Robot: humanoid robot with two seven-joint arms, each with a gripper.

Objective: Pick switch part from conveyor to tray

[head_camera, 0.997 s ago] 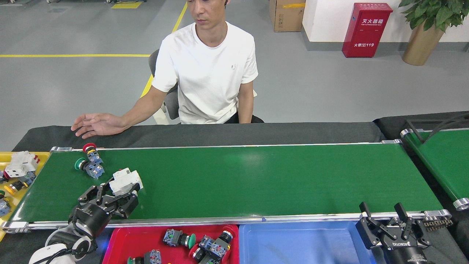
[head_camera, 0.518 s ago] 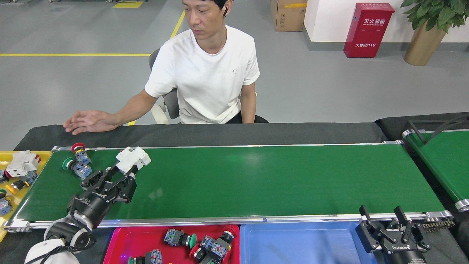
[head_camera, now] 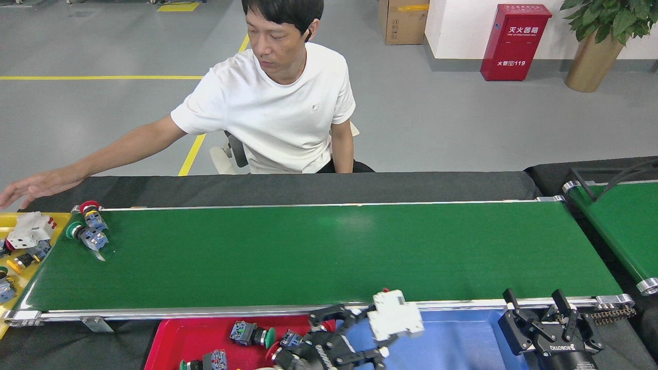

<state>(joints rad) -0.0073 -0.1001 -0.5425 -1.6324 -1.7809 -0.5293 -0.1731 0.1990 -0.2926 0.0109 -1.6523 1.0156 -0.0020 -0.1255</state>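
Now carrying the white circuit breaker [head_camera: 395,314], clamped in the left gripper [head_camera: 378,334], off the conveyor [head_camera: 329,252] to the blue tray [head_camera: 452,341], right gripper [head_camera: 546,313] idling with fingers apart.

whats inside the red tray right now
Several push-button switch parts lie in the red tray. The left gripper, holding a white breaker, covers its right end.

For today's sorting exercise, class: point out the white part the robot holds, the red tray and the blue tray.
white part [head_camera: 395,314], head view, middle of its white body.
red tray [head_camera: 177,339], head view, bare floor near its left end.
blue tray [head_camera: 457,341], head view, bare floor.
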